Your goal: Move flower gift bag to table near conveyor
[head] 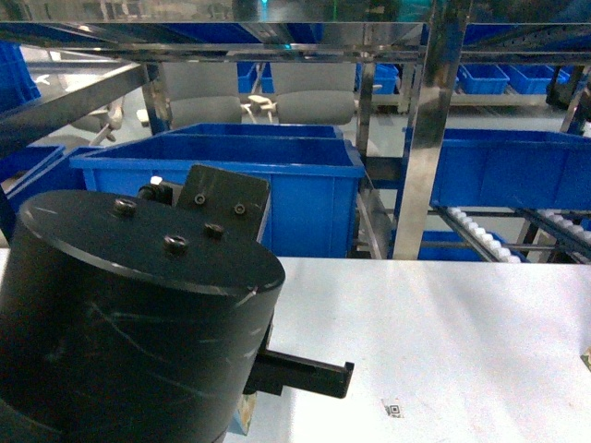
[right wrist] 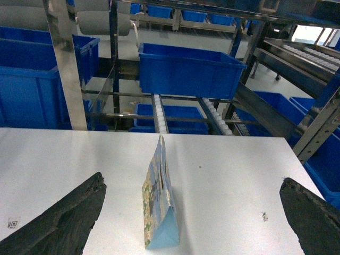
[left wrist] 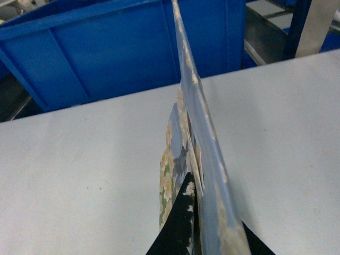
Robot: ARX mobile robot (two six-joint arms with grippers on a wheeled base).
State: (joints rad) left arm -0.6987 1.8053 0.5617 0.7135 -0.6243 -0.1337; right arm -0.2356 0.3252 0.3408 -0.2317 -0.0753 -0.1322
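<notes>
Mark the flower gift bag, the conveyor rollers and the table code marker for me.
flower gift bag [right wrist: 156,207]: right wrist view, printed face.
conveyor rollers [right wrist: 160,118]: right wrist view, white roller track.
code marker [head: 392,407]: head view, black square.

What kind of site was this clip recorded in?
Most likely a warehouse or factory logistics area: stainless-steel racks with roller tracks, many blue plastic bins, and a pale table carrying small code markers.
</notes>
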